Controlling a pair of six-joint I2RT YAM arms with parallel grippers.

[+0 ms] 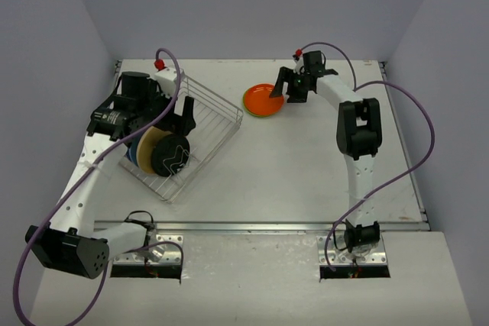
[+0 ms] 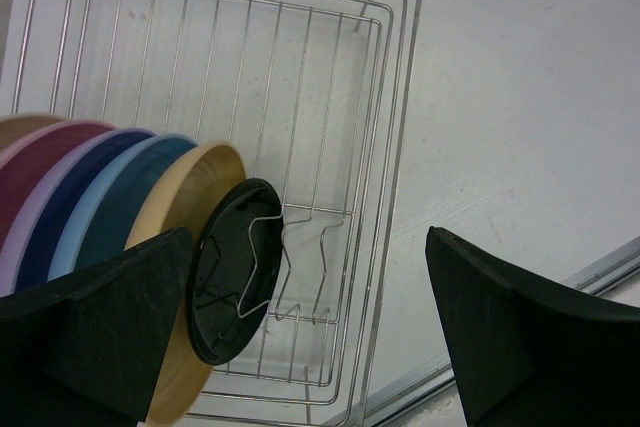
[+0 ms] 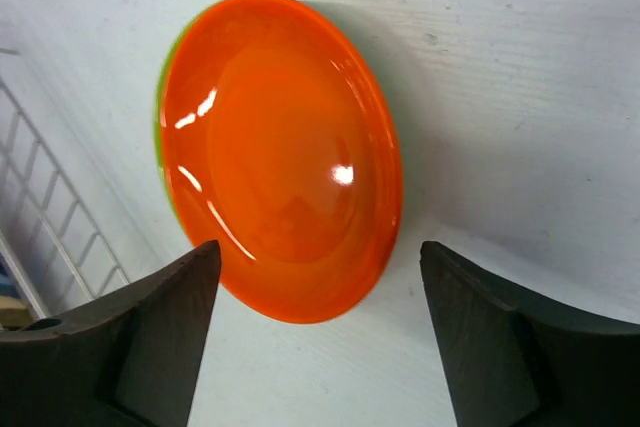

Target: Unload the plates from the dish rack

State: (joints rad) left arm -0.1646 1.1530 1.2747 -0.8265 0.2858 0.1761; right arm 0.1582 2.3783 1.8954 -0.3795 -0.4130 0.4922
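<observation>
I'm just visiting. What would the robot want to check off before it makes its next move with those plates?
1. Right claw open, not gripping round orange plate: ok.
2. Orange plate lies on lime green plate: ok.
3. Left claw open over silver wire dish rack: ok.
4. Small black plate stands on edge at the row's end: ok.
5. Black plate centred between left claw's jaws: not ok, it sits near one finger.
</observation>
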